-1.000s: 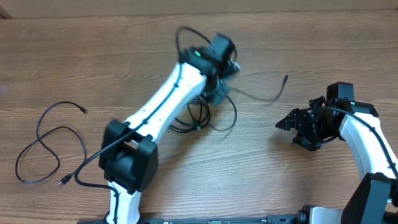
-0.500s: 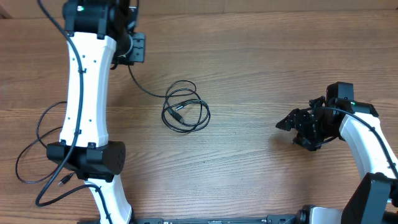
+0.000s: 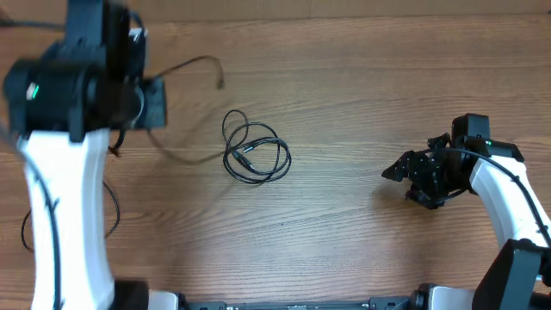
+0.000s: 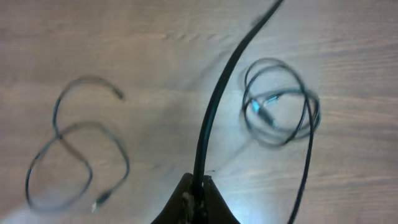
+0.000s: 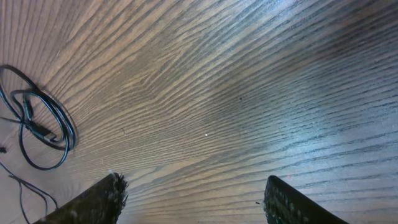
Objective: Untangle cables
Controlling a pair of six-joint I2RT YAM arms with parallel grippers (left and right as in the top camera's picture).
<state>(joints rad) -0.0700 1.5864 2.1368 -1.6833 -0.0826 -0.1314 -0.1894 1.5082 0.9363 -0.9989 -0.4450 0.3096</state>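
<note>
The tabletop (image 3: 344, 86) is brown wood with a fine, streaked grain and a dull sheen. All the cables are thin, black, smooth cords.

The left end effector (image 4: 194, 183) hangs above the wood with its fingers pinched together on the held cable (image 4: 217, 106). This cord rises from the fingertips in a gentle curve and runs out of the top of the left wrist view. It is blurred in the overhead view.

Ahead and to the right of that end effector lies the coiled cable (image 3: 250, 151), several roundish overlapping loops flat on the wood, with a small plug end inside the ring. Ahead and to its left lies the loose cable (image 4: 87, 124), an open figure-eight shape with small plug tips, well apart from the coil.

The right end effector (image 5: 193, 180) is low over bare wood, its dark, rough-edged fingers spread wide with nothing between them. The coil is far ahead on its left.
</note>
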